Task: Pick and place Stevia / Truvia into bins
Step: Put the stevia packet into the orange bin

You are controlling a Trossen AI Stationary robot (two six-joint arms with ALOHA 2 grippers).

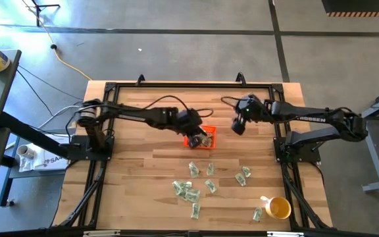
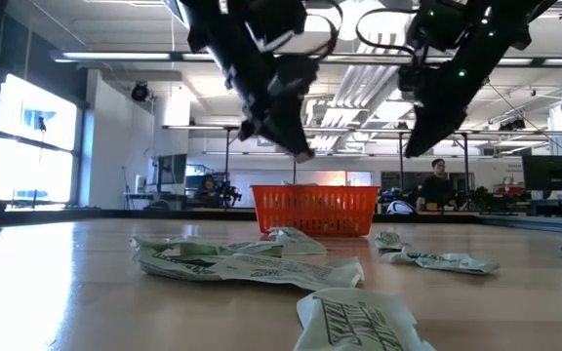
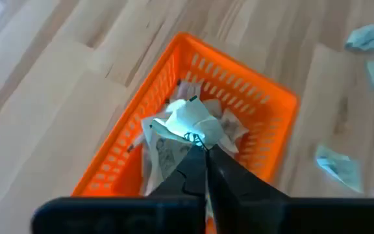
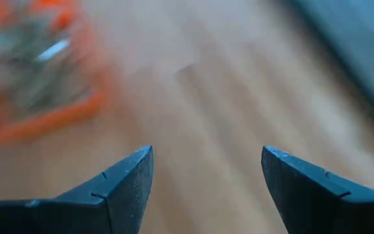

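Stevia packets, small green-and-white paper sachets [image 1: 191,191]: light, limp, crumple-prone; pinch at edge. Most lie on wooden worktop [image 1: 137,178] near orange plastic bin [image 3: 252,97]. Left end effector [image 3: 203,146] above bin, pinching one packet [image 3: 190,120]. Right end effector [image 4: 206,172] beside bin, spread wide, empty.

You look across a wooden table [image 1: 137,164] on grey concrete floor [image 1: 176,39]; bright windows [image 2: 27,146] at left, ceiling striplights [image 2: 115,58] above, desks behind.
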